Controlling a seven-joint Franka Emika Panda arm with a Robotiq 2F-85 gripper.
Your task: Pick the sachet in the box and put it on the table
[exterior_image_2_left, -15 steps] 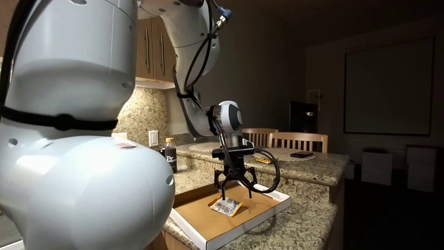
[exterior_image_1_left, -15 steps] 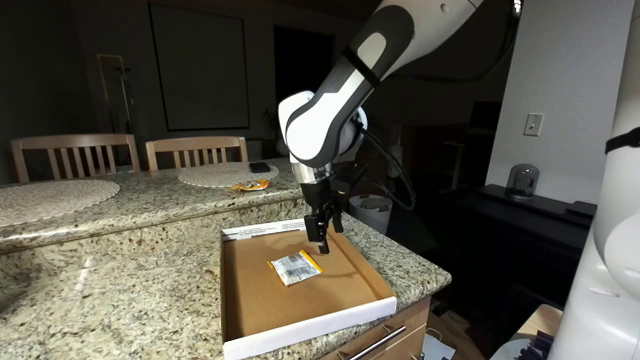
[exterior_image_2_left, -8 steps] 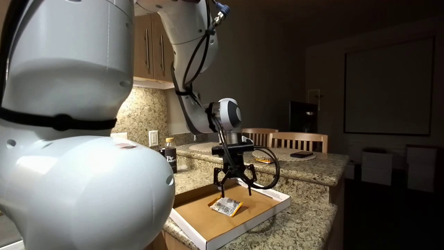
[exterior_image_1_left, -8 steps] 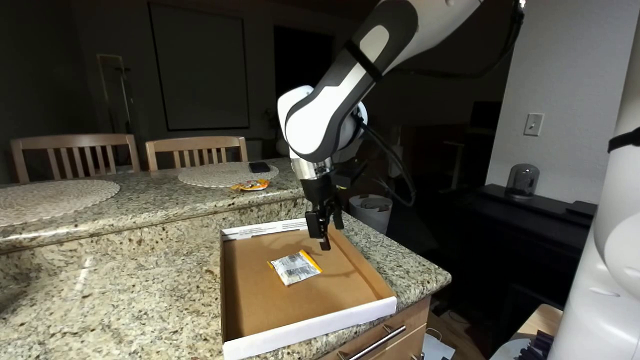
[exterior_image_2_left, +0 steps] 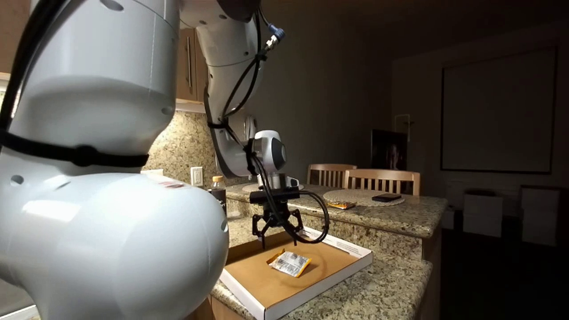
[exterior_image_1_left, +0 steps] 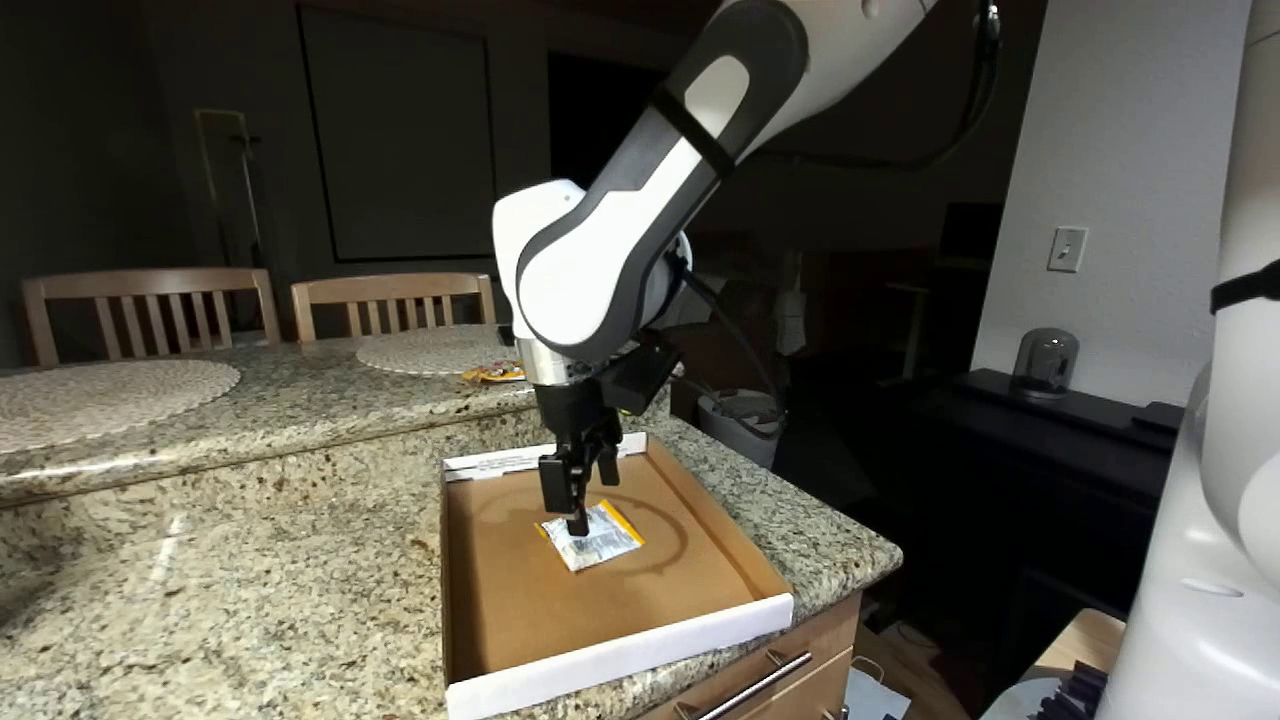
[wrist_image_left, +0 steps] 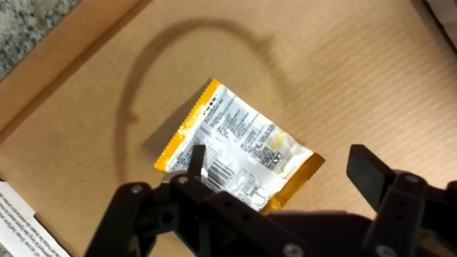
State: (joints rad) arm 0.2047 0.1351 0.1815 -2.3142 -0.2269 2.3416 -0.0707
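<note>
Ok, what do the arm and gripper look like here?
The arm is white with dark grey panels, black straps, black cables, a blue connector and a silver collar. The gripper is black, with jointed linkages and two fingers.

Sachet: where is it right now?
In the wrist view, the sachet lies near picture centre, inside the box, its lower left partly hidden by the open claw.

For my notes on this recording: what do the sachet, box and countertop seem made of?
The sachet looks like plastic film, possibly foil: glossy, with glare, creases and a serrated edge. The box seems corrugated cardboard, matte brown inside with faint lines, white outside. The countertop is probably polished granite or similar stone: speckled and shiny.
</note>
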